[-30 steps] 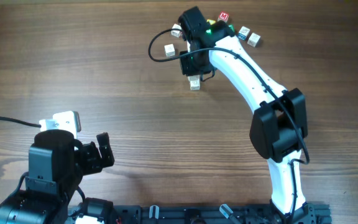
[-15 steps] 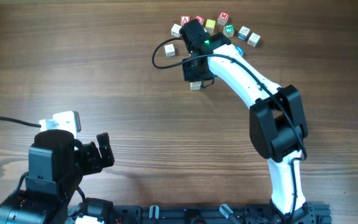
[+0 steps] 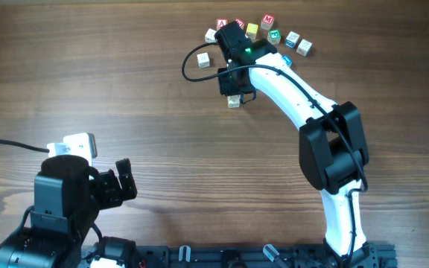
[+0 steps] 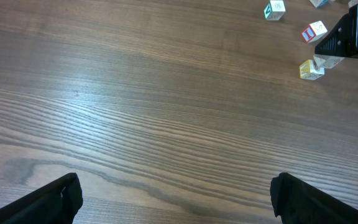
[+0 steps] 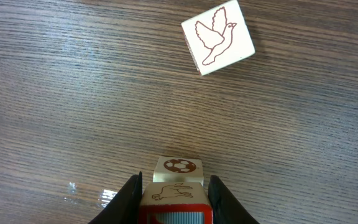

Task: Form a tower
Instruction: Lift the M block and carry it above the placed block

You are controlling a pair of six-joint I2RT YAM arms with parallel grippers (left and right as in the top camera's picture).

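The right pincer [image 5: 174,202], clamped on the top cube [image 5: 171,193], sits directly over the soccer-ball cube [image 5: 179,165], so the upright tower [image 3: 234,102] stands upper-centre on the tabletop [image 3: 88,59], far from the wide-open left pincer [image 4: 176,186].

Brown-grained worktop [image 5: 73,93]; a pale cube [image 5: 218,37] bears a brown dove outline (the red-edged cube [image 5: 176,198] shows a brown animal sketch).

The tower [image 5: 174,190] stands between the right jaws, a single cube [image 5: 217,37] beyond it.
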